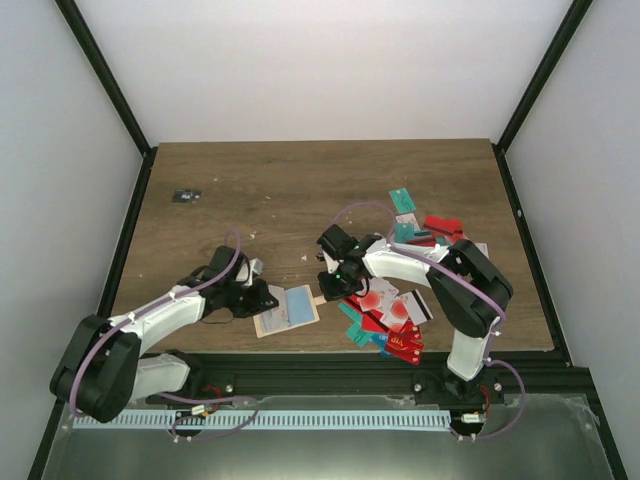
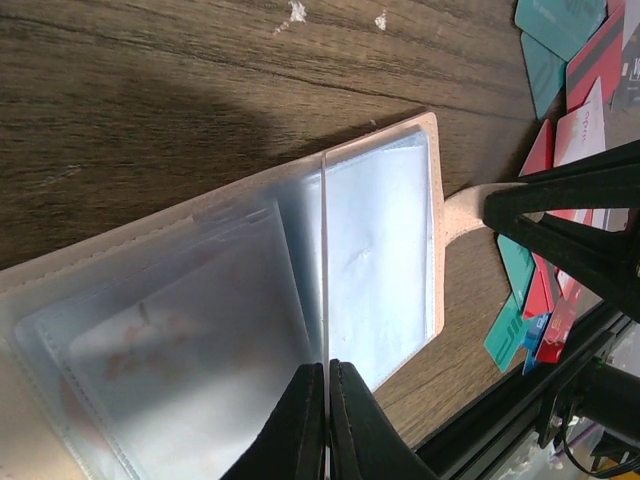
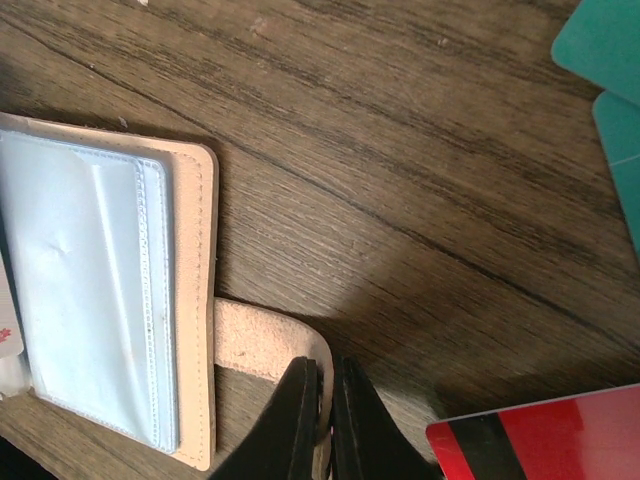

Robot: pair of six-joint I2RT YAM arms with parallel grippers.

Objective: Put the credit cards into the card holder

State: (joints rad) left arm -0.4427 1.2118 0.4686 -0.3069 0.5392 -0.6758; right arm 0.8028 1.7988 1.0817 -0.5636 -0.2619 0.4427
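left hand (image 2: 326, 415) is pinching shut on a clear sleeve (image 2: 380, 260), right hand (image 3: 325, 420) on the snap tab (image 3: 262, 342), so any opposing pull is risking tearing the card holder (image 1: 287, 310).

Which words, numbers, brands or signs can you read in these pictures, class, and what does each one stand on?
No text can be read and quoted from any view.
On the red cards at the near edge of the pile: white lettering, too small to read.
On the teal card at the far end: a pale mark, blurred.
On the card holder: no print shows.
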